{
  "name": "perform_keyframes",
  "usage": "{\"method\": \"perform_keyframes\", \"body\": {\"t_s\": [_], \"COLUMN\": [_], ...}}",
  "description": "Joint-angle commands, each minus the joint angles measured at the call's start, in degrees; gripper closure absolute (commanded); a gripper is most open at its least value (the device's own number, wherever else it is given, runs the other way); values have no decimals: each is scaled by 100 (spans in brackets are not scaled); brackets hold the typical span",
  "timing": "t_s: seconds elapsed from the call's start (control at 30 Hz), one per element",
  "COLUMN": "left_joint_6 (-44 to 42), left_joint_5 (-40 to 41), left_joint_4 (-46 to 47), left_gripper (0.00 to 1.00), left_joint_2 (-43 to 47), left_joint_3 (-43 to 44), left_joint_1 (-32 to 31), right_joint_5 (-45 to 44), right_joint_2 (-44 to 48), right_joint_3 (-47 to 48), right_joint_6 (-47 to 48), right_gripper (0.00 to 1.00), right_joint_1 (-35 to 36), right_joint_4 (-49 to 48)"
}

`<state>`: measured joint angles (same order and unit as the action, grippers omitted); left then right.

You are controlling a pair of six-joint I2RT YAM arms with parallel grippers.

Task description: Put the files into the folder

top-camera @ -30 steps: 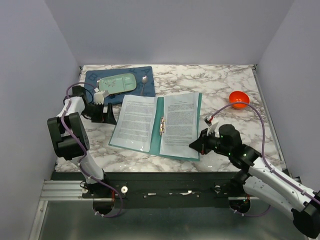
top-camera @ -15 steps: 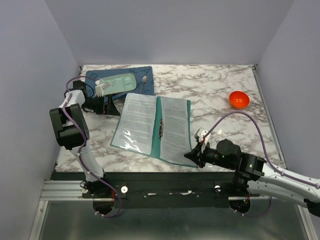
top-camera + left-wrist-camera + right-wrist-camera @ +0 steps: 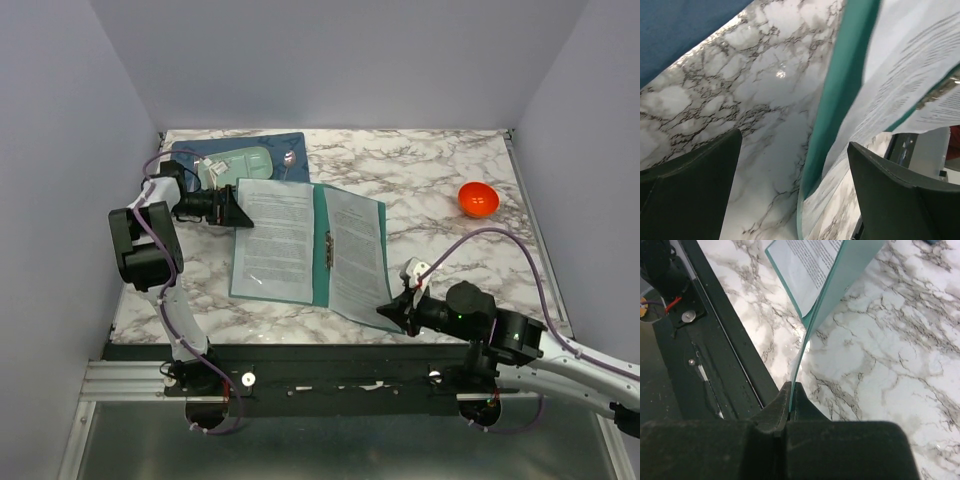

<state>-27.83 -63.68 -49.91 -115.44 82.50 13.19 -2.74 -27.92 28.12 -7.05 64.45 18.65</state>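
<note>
Top external, one folder (image 3: 322, 240), two files (image 3: 278, 235), right gripper (image 3: 388, 313) pinching folder corner, left gripper (image 3: 240, 215) spread, empty.

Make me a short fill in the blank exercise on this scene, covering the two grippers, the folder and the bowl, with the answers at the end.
1. The right gripper is shut on a near corner of the open ____.
2. The left gripper, beside the folder's far left corner, has its jaws ____.
3. The bowl on the right side of the table is ____ in colour.
Missing words: folder; open; orange.
</note>
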Motion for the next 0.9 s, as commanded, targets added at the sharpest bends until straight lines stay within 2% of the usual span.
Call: {"method": "perform_keyframes", "body": {"t_s": [0.0,0.07,0.1,0.2,0.3,0.43,0.57,0.67,0.73,0.83,0.87], "left_joint_6": [-73,-3,6,103,155,340,700,885,1033,1174,1219], "left_joint_5": [-654,-663,-655,-427,-172,4,22,-13,-30,-152,-206], "left_joint_4": [-229,-308,-352,-388,-432,-493,-502,-520,-528,-528,-520], "left_gripper": [16,31,44,63,64,64,57,42,23,2,1], "left_joint_2": [39,65,152,424,767,1286,1725,2068,2297,2569,2631], "left_joint_3": [161,161,135,-23,-199,-348,-401,-462,-498,-577,-612], "left_joint_1": [-27,-36,-36,-36,-27,-27,-27,-36,-71,-167,-246], "right_joint_5": [-174,-235,-262,-437,-560,-657,-666,-578,-456,-175,-113], "right_joint_2": [-196,-362,-424,-731,-1021,-1941,-2847,-3480,-3737,-4229,-4326], "right_joint_3": [220,220,220,194,150,238,466,686,852,985,1063], "right_joint_6": [-86,-139,-217,-498,-744,-1219,-1720,-2098,-2309,-2538,-2573], "right_gripper": [99,99,99,99,99,99,99,99,99,99,99], "right_joint_1": [24,33,33,33,24,24,-28,-142,-274,-484,-538], "right_joint_4": [-134,-239,-309,-520,-774,-1021,-1119,-1118,-1110,-1092,-1075]}}
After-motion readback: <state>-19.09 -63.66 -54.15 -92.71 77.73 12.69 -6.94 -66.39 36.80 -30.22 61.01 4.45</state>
